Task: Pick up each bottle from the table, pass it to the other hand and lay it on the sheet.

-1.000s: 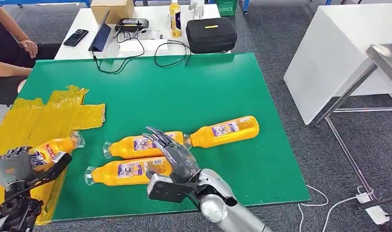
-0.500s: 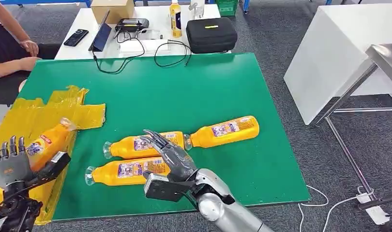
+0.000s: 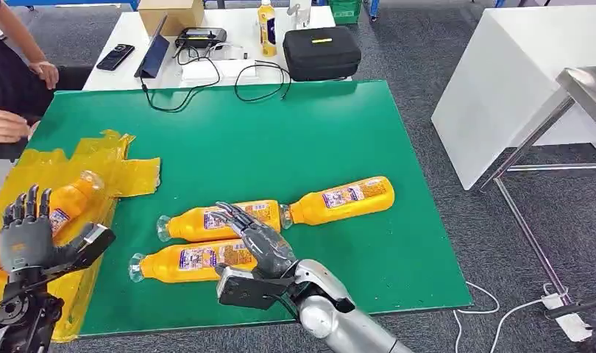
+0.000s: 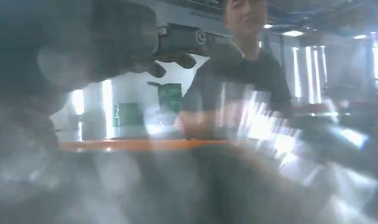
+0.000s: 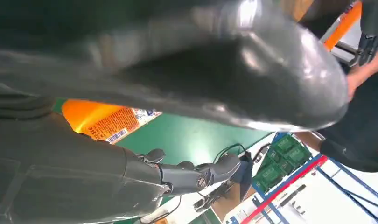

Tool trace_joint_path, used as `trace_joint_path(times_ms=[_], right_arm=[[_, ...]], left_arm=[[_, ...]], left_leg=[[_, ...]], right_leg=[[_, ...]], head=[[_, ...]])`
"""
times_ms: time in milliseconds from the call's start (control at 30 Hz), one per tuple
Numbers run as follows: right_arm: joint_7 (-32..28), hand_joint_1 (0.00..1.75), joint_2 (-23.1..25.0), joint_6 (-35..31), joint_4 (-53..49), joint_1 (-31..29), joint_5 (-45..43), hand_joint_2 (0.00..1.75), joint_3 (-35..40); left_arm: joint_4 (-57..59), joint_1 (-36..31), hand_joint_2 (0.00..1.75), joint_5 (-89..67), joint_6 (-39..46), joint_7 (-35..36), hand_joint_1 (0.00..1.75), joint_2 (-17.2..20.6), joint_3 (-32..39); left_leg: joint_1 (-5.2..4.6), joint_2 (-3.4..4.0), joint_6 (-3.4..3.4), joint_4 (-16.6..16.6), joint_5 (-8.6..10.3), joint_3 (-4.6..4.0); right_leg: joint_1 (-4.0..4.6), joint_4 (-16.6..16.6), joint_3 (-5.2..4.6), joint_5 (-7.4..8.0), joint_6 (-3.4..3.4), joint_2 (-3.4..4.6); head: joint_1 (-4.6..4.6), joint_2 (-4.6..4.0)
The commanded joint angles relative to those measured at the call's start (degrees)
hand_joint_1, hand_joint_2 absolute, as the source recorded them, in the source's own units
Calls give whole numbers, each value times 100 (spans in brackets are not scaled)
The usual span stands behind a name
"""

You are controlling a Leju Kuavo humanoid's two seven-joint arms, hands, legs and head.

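One bottle (image 3: 68, 200) on sheet (image 3: 126, 176); three bottles (image 3: 207, 220) on table (image 3: 295, 140).

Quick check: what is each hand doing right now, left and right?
Left hand: open, fingers spread, holding nothing.
Right hand: open, fingers extended over the bottles, nothing gripped.

A: What is around the green worktop (image 3: 317, 132)?
B: A grey carpet floor (image 3: 427, 51). Behind it stands a white table (image 3: 229, 29) with a black case (image 3: 321, 51), a phone (image 3: 115, 56), cables and a cardboard box (image 3: 170, 13).
A: And on the right?
B: A white cabinet (image 3: 494, 95), a steel table (image 3: 586, 88), and white cables on the floor.
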Motion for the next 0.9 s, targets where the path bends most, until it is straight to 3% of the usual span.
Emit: trace_joint_path(times_ms=[33,133,233,267,400,433,533,667,900], right_arm=[[21,0,-70,56,320,-256,-16,0,120],[40,0,-24,89,402,-247,-10,0,78],[92,0,69,88,540,-259,72,0,41],[160,0,143,92,664,-296,152,0,10],[614,0,444,26,1468,-601,705,0,64],[708,0,505,28,1719,-660,807,175,86],[906,0,741,-125,2468,-864,1252,175,229],[952,0,825,-116,2590,-895,1296,175,238],[1239,0,1090,-29,3040,-1081,1580,175,341]], left_arm=[[-72,-109,0,135,-50,-152,0,-239,139],[-380,-131,0,840,-50,-1187,0,-562,644],[-60,-476,0,2625,-50,-2404,0,-770,821],[-381,-471,0,3664,-482,-2477,0,-788,522],[-1572,-355,0,5219,-1594,-2408,0,-972,172],[-1809,-248,0,5289,-1669,-2374,0,-1036,124],[-2335,53,0,5465,-1873,-2336,0,-1228,33],[-2441,120,0,5466,-1896,-2334,0,-1274,-9],[-2530,83,0,5548,-2032,-2374,0,-1370,-130]], left_leg=[[3,-1,-5,-4,2,3],[3,-3,-5,-4,1,4],[10,-12,-8,-5,3,7],[8,-17,-8,-6,4,8],[8,-19,-7,7,4,-9],[10,-21,-10,6,4,-7],[9,-16,-10,-3,5,6],[9,12,-9,-6,-2,11],[3,-1,-5,-1,0,1]], right_leg=[[2,-4,5,0,-3,-6],[3,-5,7,-1,-3,-9],[9,-13,17,0,-5,-21],[8,-12,18,-1,-5,-26],[9,-3,1,-1,-5,-26],[12,-5,4,0,-7,-31],[11,-14,15,1,-7,-25],[9,-12,13,2,-7,3],[3,-3,4,0,-3,-6]], head=[[0,-2],[0,0],[0,0],[2,-2],[0,-2],[0,-2],[-2,-2],[2,-2],[0,-2]])
